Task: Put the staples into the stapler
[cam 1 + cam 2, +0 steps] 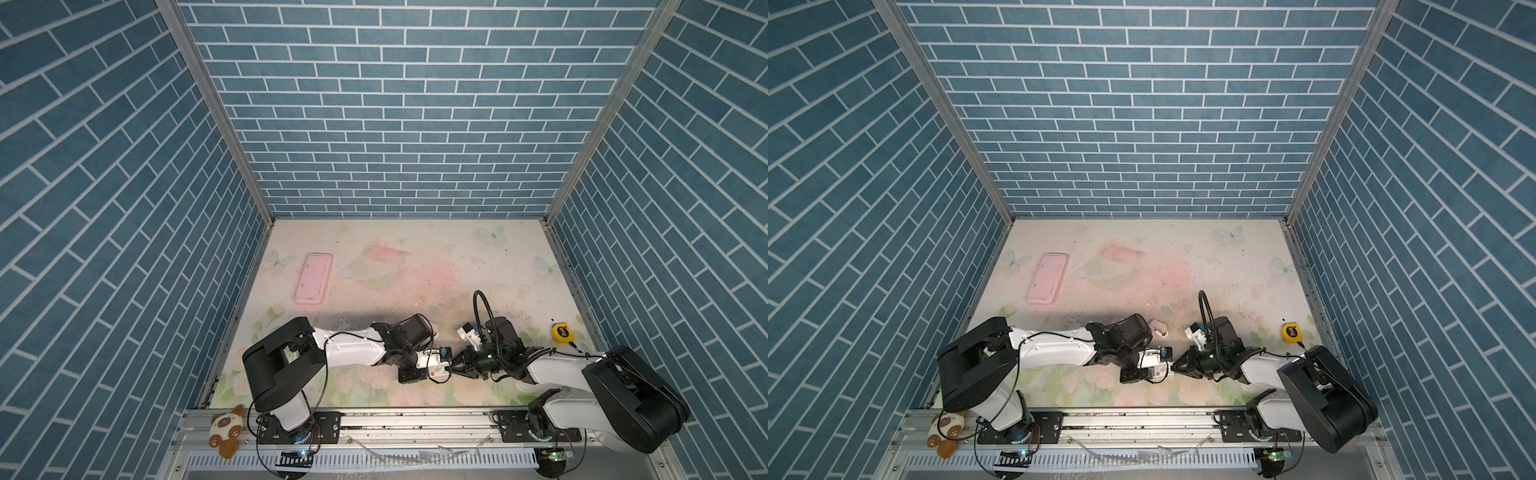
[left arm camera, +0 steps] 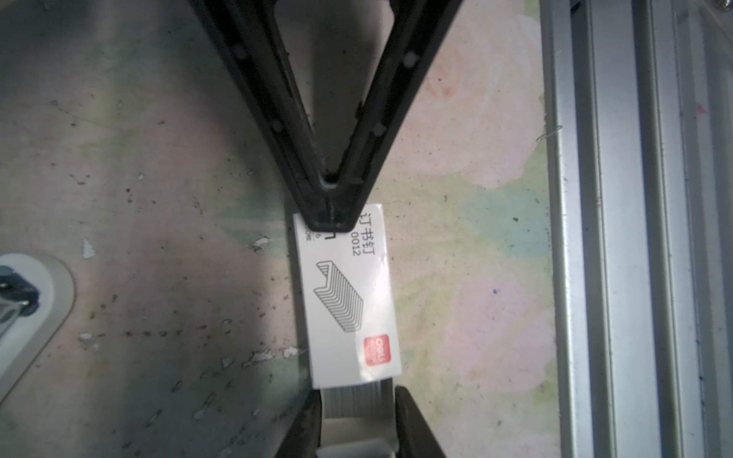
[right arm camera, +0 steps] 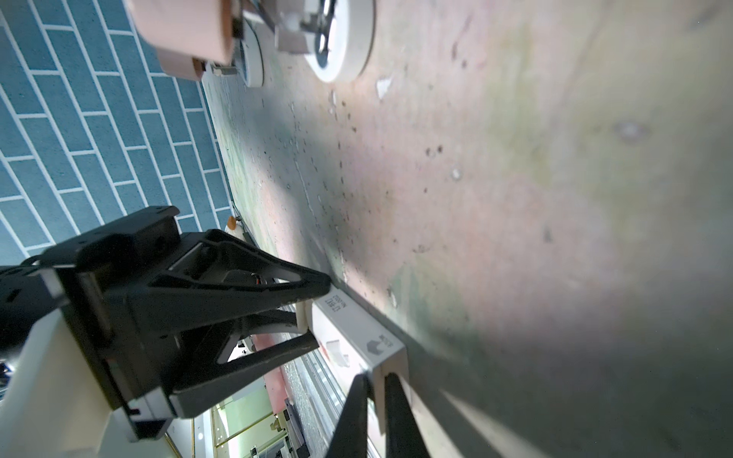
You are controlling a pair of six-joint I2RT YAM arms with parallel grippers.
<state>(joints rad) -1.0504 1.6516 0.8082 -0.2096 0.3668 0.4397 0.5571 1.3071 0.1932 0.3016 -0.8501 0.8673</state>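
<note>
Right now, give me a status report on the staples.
Left gripper shut on sleeve. Right gripper shut on tray end, staples showing. Stapler lies apart, untouched.

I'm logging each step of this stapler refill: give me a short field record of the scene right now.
left gripper: shut on one end of the white red-marked cardboard sleeve
right gripper: shut on the white cardboard tray at the other end
grey metal staples: showing in the tray, past the sleeve's edge
pink-and-white stapler: on floral table beyond left arm, untouched

Even overhead light throws dark shadows across the table (image 1: 415, 266), the white sleeve (image 2: 349, 293) glares, and wrist-view foregrounds blur.
</note>
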